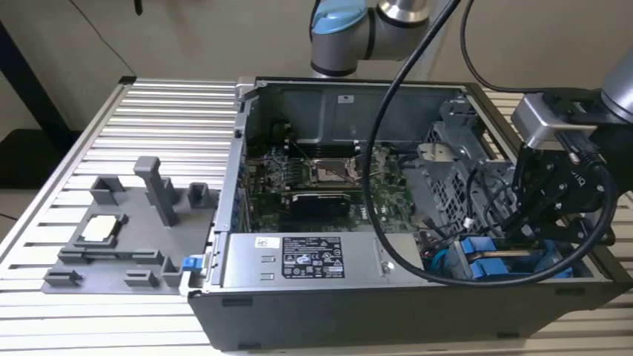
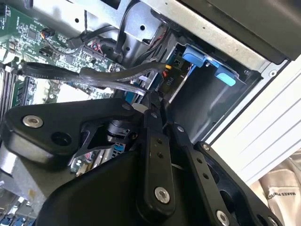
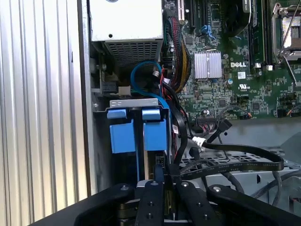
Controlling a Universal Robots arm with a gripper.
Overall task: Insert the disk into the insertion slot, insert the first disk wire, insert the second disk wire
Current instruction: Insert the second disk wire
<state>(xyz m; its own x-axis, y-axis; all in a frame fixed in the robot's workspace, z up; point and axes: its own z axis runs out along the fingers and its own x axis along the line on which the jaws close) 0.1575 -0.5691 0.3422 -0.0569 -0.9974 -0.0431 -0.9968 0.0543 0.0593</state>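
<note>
The matte black gripper (image 3: 159,181) hung right over the disk (image 3: 139,135), whose glossy blue plastic carrier tabs stuck out of the insertion slot (image 3: 134,102), a folded grey sheet-metal bay beside the perforated power-supply box (image 3: 127,28). Its slim fingers (image 2: 155,106) looked pressed together, pinching something small at the tips, though I couldn't tell exactly what. A flat black ribbon cable (image 3: 244,162) curved near the gripper, over the green motherboard (image 3: 225,89). The whole PC case (image 1: 396,311) sat on a ribbed aluminium table (image 1: 148,133).
</note>
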